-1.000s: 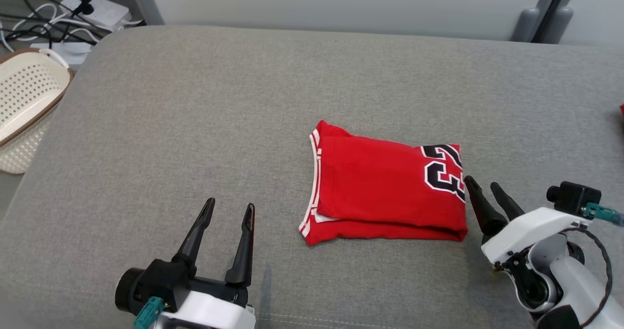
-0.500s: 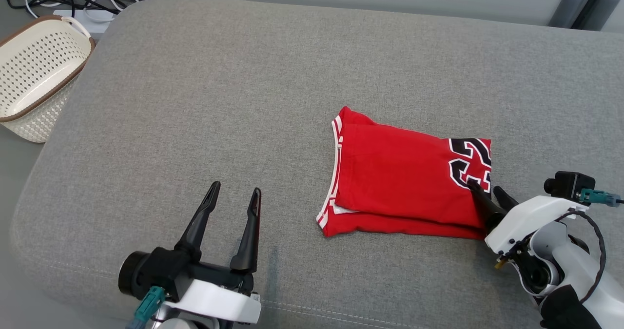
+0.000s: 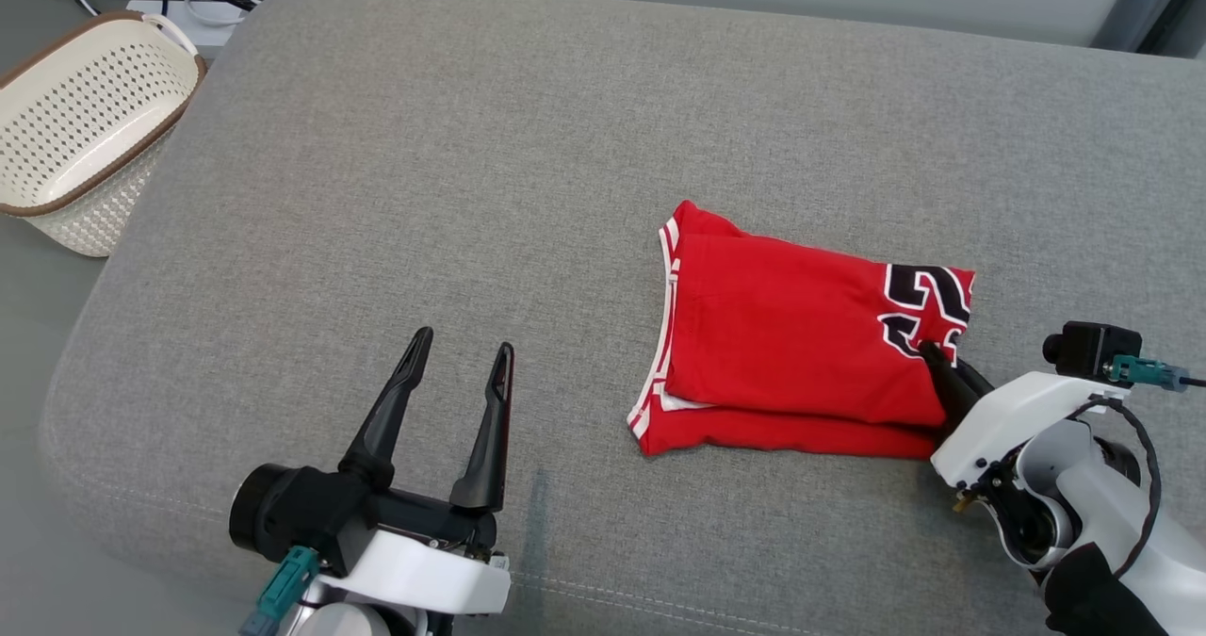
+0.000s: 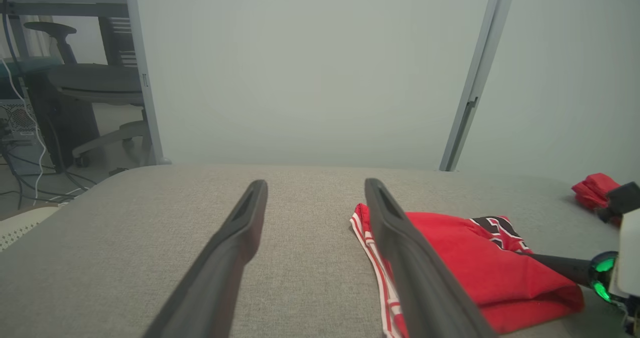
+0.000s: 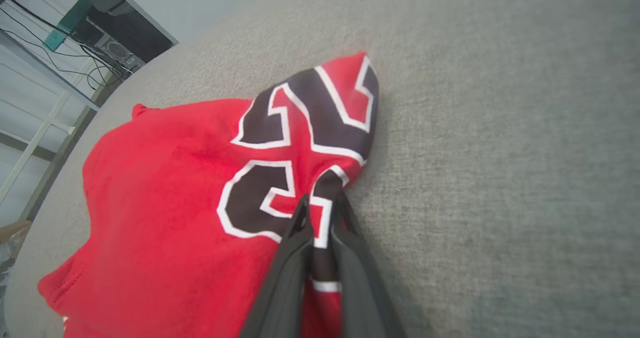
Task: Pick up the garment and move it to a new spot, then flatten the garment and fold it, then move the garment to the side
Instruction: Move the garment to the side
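Right claw (image 3: 935, 353), gaping a second ago, now pinches the folded jersey (image 3: 782, 353) at frame right; left claw (image 3: 465, 342) waits released. The move aside looks ready to start.

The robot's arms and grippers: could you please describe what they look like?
The left gripper and right gripper each have two long, tapering black fingers on a white shell with black joints. A teal plug sits at each wrist; a black cable loops beside the right one.

The laundry basket (image 3: 85, 118) ran off the left edge, and the jersey (image 3: 782, 353) hid part of its number (image 3: 928, 308) under the fold.
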